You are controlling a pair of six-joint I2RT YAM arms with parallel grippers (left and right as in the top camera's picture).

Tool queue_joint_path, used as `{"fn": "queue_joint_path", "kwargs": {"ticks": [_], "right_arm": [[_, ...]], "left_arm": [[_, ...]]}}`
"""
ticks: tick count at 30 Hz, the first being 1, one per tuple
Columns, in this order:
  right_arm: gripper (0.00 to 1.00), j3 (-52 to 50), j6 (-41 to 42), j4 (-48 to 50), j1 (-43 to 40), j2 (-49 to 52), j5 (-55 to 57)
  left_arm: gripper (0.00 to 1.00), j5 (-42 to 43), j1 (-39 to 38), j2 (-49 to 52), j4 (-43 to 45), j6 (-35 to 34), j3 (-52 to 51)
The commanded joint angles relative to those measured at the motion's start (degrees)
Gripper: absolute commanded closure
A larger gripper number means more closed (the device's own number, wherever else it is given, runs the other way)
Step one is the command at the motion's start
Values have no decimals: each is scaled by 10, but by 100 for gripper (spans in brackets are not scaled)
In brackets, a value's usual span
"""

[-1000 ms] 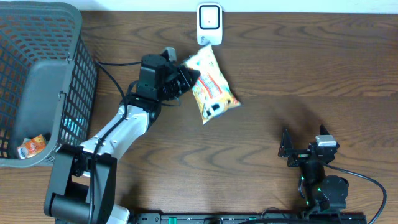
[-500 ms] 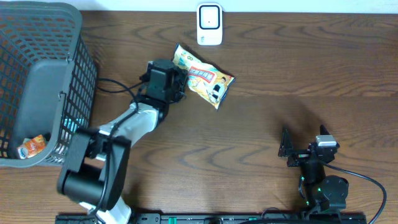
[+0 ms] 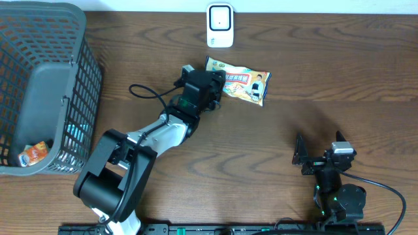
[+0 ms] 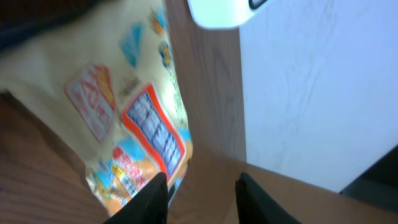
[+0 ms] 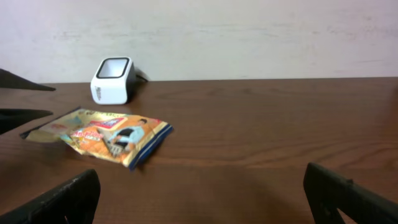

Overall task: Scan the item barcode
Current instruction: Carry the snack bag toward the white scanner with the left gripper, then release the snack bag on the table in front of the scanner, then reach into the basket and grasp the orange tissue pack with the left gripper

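— Grippers first, the nearest one: what is it doing?
— The right gripper (image 3: pixel 320 155) sits by the near edge of the table (image 3: pixel 339 78), towards the near-right corner. Its fingers are spread wide with nothing between them. Its wrist view looks across the wood, with the snack packet and the scanner on it, to the far edge.
— And the other?
— The left arm (image 3: pixel 153 130) reaches from the near-left side out to the middle of the table. The left gripper (image 3: pixel 217 90) is at the left end of the snack packet (image 3: pixel 243 86). In its wrist view the fingers (image 4: pixel 155 199) stand apart with bare wood between them and the packet off to one side, so it is released, not clamped on anything.
— Where does the packet lie?
— On the table, printed face up, past the middle towards the far edge. It is just in front of the scanner (image 3: pixel 220 25) and slightly right of it, near but not touching.
— Anything in the way?
— A black cable (image 3: pixel 140 90) loops in the air beside the left arm. A dark mesh basket (image 3: pixel 85 72) fills the far-left corner and runs down the left edge, well apart from the snack packet. A small orange packet (image 3: pixel 31 154) lies on its bottom.
— Surface and room?
— Dark brown wood grain, and behind the far edge a plain pale wall (image 5: pixel 249 37).
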Motion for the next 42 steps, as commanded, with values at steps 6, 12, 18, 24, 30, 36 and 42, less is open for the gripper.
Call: {"fn": "queue_joint_path", "kwargs": {"ticks": [6, 12, 18, 24, 30, 36, 42], "right_arm": [[1, -1, 5, -2, -6, -1, 2], [1, -1, 6, -2, -6, -1, 2], [1, -1, 5, -2, -6, -1, 2], [1, -1, 5, -2, -6, -1, 2], [1, -1, 5, -2, -6, -1, 2], [1, -1, 5, -2, -6, -1, 2], [1, -1, 5, -2, -6, -1, 2]], "left_arm": [[64, 42, -9, -9, 86, 184, 3], [64, 105, 9, -75, 69, 329, 4], [49, 104, 29, -206, -95, 479, 16], [2, 93, 68, -304, -377, 589, 124], [2, 86, 150, -304, -738, 703, 321], [2, 80, 233, -322, -824, 742, 411], [2, 46, 287, -345, -804, 741, 413]]}}
